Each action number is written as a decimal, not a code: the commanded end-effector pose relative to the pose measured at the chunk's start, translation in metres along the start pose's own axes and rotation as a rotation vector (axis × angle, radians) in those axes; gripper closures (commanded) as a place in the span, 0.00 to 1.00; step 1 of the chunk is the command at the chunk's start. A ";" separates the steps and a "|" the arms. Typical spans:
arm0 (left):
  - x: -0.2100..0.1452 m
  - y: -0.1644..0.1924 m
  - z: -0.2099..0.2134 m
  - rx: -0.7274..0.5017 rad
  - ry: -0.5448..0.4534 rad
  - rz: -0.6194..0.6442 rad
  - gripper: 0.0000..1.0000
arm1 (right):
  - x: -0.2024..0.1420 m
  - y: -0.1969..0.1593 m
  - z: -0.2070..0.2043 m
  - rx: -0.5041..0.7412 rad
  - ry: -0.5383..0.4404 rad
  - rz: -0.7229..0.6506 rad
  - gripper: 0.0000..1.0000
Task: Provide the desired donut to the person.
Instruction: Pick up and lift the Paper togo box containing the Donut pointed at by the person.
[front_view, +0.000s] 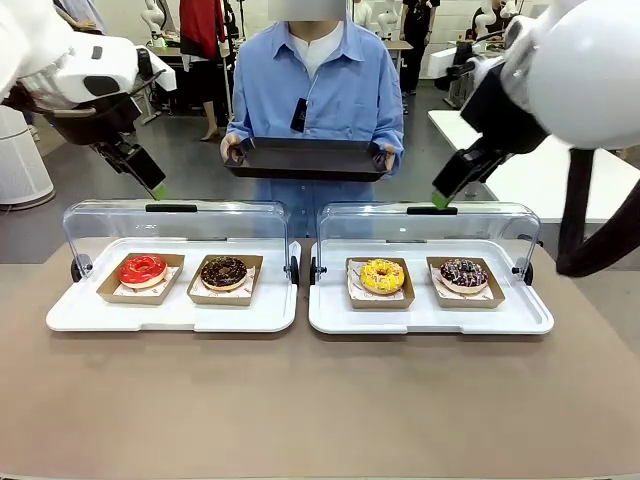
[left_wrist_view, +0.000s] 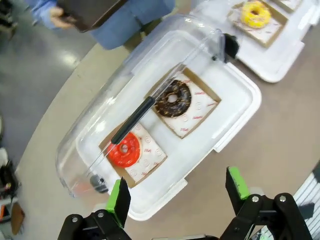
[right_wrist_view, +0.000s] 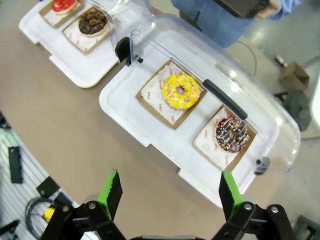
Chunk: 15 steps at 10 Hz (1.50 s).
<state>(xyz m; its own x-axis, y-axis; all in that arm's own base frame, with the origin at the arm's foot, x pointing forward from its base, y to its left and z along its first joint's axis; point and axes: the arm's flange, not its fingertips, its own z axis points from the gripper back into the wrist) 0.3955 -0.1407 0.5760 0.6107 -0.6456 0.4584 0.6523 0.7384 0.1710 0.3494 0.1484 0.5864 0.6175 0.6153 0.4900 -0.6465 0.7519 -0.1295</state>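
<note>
I have the brown table (front_view: 320, 400) stretching across the near side, and the person (front_view: 320, 90) in a light blue shirt standing at its far edge, centred. On the table sit two white display cases side by side, just apart: the left case (front_view: 170, 315) and the right case (front_view: 430, 318). Each has a clear domed lid, the left lid (front_view: 175, 225) and the right lid (front_view: 430, 225), standing raised over its far half. The person holds a dark tray (front_view: 305, 158) level in both hands, above the far gap between the cases.

My left gripper (left_wrist_view: 177, 192) hangs over the left case, fingers spread wide with nothing between them. My right gripper (right_wrist_view: 167, 187) hangs above the right lid, also spread wide and holding nothing.

All four donuts lie in the cases, each on its own cardboard tray: the red donut (front_view: 143, 269) and chocolate donut (front_view: 224, 272) on the left, the yellow donut (front_view: 383, 276) and sprinkled donut (front_view: 463, 273) on the right.
</note>
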 end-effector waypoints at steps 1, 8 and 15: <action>-0.015 0.041 0.001 -0.270 -0.039 -0.121 0.00 | -0.032 -0.048 0.003 0.186 -0.095 0.073 0.00; -0.111 0.125 0.017 -0.605 -0.399 -0.426 0.00 | -0.144 -0.167 0.017 0.530 -0.256 0.250 0.00; -0.224 0.155 0.024 -0.491 -0.579 -0.387 0.00 | -0.255 -0.181 0.010 0.553 -0.535 0.311 0.00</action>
<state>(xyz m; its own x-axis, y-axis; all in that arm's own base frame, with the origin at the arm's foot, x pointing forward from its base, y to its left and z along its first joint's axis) 0.3556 0.1241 0.5241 0.0872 -0.5547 0.8275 0.9708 0.2336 0.0543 0.3040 -0.1428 0.5041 0.1582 0.4902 0.8571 -0.9621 0.2719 0.0221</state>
